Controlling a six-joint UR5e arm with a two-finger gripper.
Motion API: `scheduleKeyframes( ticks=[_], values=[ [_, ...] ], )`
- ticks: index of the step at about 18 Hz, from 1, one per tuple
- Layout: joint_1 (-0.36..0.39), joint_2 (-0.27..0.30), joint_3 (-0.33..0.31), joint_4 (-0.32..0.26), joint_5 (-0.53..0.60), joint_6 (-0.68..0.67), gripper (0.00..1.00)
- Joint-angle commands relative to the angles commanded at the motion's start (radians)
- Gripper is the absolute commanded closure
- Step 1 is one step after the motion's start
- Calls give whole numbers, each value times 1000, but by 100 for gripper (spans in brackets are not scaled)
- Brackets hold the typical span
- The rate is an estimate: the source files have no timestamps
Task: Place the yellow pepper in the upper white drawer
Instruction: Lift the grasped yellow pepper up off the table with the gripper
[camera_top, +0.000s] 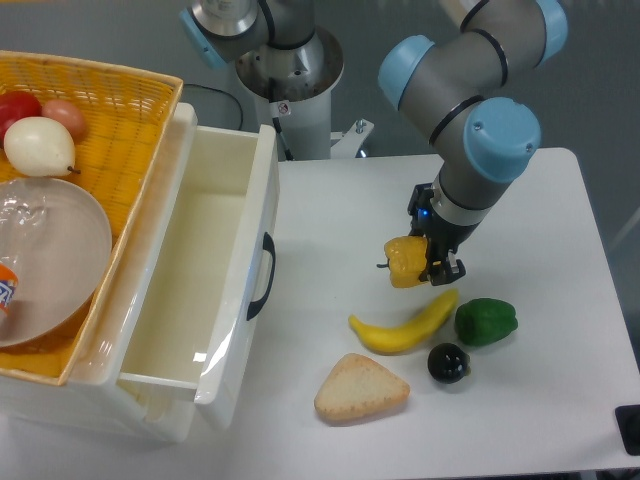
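Observation:
The yellow pepper (404, 263) is small and glossy, with a short dark stem pointing left. My gripper (432, 262) is shut on it from its right side and holds it well above the table, right of the drawer. The upper white drawer (262, 205) is pulled open at the left. It is deep and cream-white, with a black curved handle (264, 277) on its front, and nothing shows inside it. The pepper is well to the right of the drawer front.
A yellow banana (405, 326), a green pepper (486, 321), a dark round fruit (448, 362) and a wedge of bread (360, 389) lie below the gripper. A yellow woven basket (135, 110) holding fruit and a plate sits left of the drawer. The arm's base (295, 75) stands behind.

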Motion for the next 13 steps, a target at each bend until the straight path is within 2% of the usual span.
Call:
scheduleKeyframes(
  ticks=[5,10,13],
  values=[
    [-11,6,3,0,9,-138,100],
    [-8,24,6,-5,0,-161,100],
    [-21,40,3,-9,2,-260,100]
  ],
)
